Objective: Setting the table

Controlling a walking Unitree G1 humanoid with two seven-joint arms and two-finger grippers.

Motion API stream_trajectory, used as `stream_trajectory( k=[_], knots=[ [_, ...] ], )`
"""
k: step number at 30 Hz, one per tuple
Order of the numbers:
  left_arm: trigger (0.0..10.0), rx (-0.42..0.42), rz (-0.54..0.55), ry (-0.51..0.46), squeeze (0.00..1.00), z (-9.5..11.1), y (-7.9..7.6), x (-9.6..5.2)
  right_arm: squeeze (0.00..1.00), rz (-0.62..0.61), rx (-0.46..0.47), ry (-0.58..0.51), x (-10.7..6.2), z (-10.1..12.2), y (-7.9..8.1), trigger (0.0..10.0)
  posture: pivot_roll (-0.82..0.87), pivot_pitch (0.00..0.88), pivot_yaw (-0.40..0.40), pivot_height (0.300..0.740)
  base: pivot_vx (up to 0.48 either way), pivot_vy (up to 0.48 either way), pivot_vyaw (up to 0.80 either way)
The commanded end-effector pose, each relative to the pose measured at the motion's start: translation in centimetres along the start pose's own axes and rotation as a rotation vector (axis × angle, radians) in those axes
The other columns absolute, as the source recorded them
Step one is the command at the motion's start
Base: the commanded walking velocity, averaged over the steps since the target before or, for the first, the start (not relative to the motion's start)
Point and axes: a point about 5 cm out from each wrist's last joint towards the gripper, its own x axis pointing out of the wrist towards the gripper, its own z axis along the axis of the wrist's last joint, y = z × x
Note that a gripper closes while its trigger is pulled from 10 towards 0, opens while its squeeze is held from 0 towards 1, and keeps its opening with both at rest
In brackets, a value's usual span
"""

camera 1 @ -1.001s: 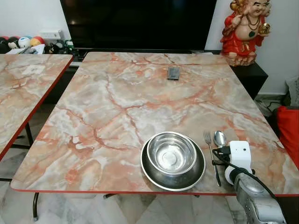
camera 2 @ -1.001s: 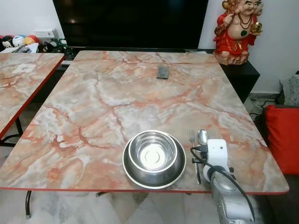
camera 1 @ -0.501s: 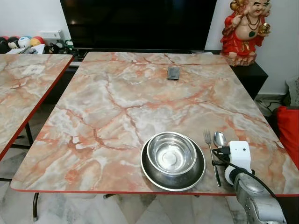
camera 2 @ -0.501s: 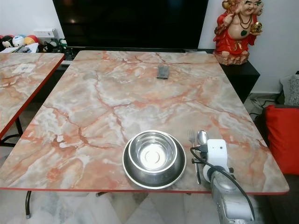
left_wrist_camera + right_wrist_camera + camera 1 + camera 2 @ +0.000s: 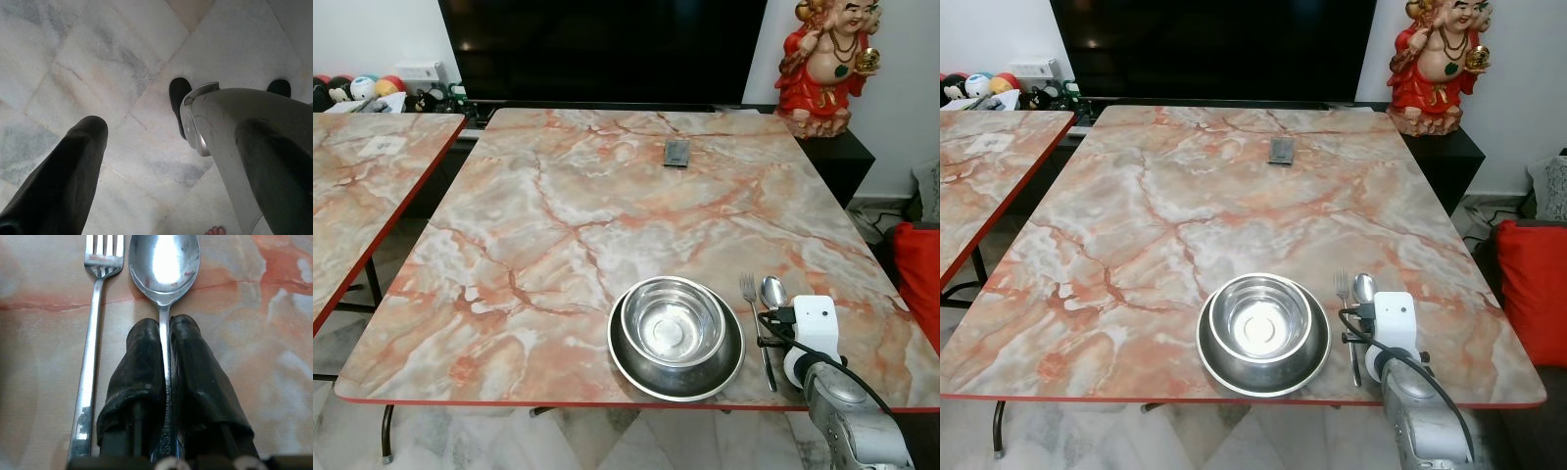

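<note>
A small steel bowl (image 5: 673, 321) sits inside a wider steel dish (image 5: 625, 360) near the front edge of the marble table (image 5: 558, 215). To their right, a fork (image 5: 750, 294) and a spoon (image 5: 773, 291) lie side by side. My right gripper (image 5: 165, 325) is shut on the spoon's handle; the spoon bowl (image 5: 164, 264) points away from me and the spoon rests on the table. The fork (image 5: 93, 333) lies free beside the fingers. My left gripper (image 5: 166, 186) hangs idle over the floor, fingers apart and empty.
A small dark device (image 5: 676, 153) lies at the table's far middle. A second marble table (image 5: 362, 186) stands to the left. A red figurine (image 5: 827, 64) and a dark TV (image 5: 607, 49) stand behind, and a red cushion (image 5: 920, 284) at the right. A person's toes (image 5: 215, 230) show on the floor.
</note>
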Motion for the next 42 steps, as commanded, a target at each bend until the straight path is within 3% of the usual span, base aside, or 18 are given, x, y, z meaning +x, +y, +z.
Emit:
stream_trajectory(
  k=[1,5,6,7,9,10,11,42],
  knots=[
    [10.0,-0.003,-0.008,0.045,0.0,-1.11,-0.06,-0.2,0.73,0.012,-0.003,0.013,-0.02,0.02,0.29,10.0,-0.03,0.094,-0.021,0.74,0.0,0.0,0.0],
    [10.0,-0.003,-0.008,0.044,0.0,-1.11,-0.06,-0.2,0.74,0.011,-0.003,0.014,-0.02,0.02,0.29,10.0,-0.03,0.094,-0.021,0.74,0.0,0.0,0.0],
    [10.0,-0.003,-0.008,0.044,0.0,-1.11,-0.06,-0.2,0.67,0.01,-0.004,0.015,-0.02,0.01,0.29,10.0,-0.03,0.094,-0.021,0.74,0.0,0.0,0.0],
    [10.0,-0.003,-0.008,0.044,0.0,-1.11,-0.06,-0.2,0.67,0.01,-0.004,0.015,-0.02,0.01,0.29,10.0,-0.03,0.094,-0.021,0.74,0.0,0.0,0.0],
    [10.0,-0.003,-0.009,0.044,0.0,-1.11,-0.06,-0.2,0.07,0.009,-0.005,0.017,-0.02,0.0,0.29,10.0,-0.03,0.094,-0.021,0.74,0.0,0.0,0.0],
    [10.0,-0.003,-0.008,0.044,0.0,-1.11,-0.06,-0.2,0.07,0.009,-0.006,0.017,-0.02,0.0,0.3,10.0,-0.03,0.094,-0.021,0.74,0.0,0.0,0.0],
    [10.0,-0.003,-0.008,0.044,0.0,-1.11,-0.06,-0.2,0.0,0.009,-0.006,0.018,-0.01,-0.01,0.3,10.0,-0.03,0.094,-0.021,0.74,0.0,0.0,0.0],
    [10.0,0.0,-0.01,0.044,0.0,-1.07,-0.05,-0.2,0.0,0.002,-0.018,-0.035,0.11,0.88,0.22,10.0,-0.03,0.094,-0.021,0.74,0.0,0.0,0.0]
  ],
)
